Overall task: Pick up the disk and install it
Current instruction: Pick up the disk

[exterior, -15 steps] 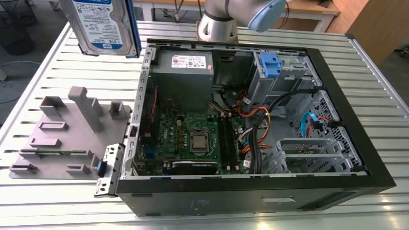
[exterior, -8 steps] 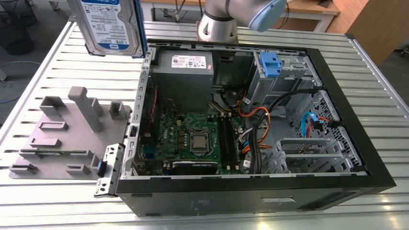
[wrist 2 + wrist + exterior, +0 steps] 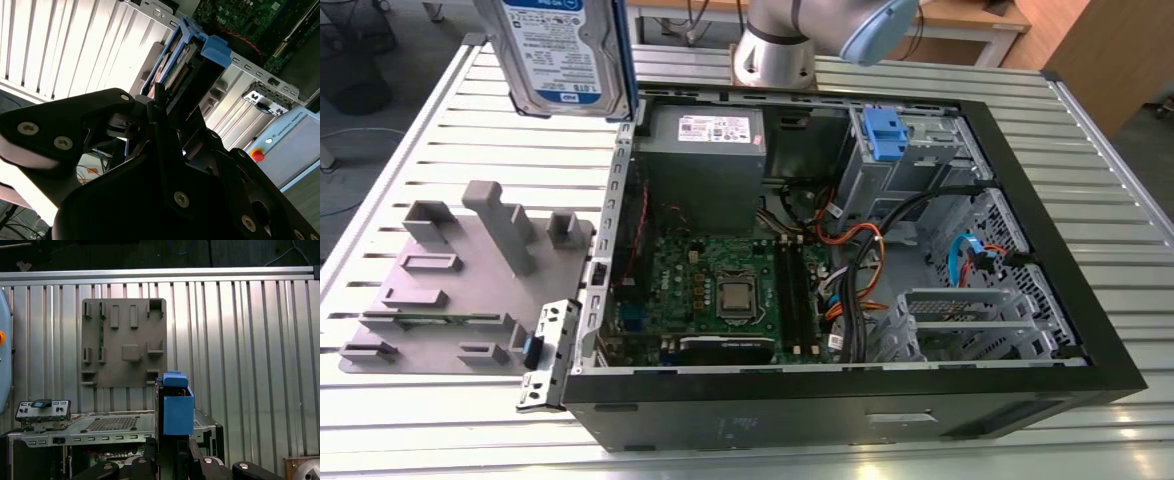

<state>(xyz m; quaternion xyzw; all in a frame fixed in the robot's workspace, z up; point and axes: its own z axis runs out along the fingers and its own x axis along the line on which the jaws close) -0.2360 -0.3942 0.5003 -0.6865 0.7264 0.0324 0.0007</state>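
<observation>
Nearest us: tool (image 3: pixel 174 447) pinched on the disk (image 3: pixel 567 50), which hangs upright in the air over the bench (image 3: pixel 440 130), beside the open computer case (image 3: pixel 1074 290). Grip seems to be on one end only. Risk: the disk tilts, and its blue rails jam at the drive bay (image 3: pixel 907 150).

silver arm (image 3: pixel 771 55) with a pale blue cap (image 3: pixel 878 30), black tool (image 3: pixel 176 102) dotted with screws (image 3: pixel 181 199).
</observation>
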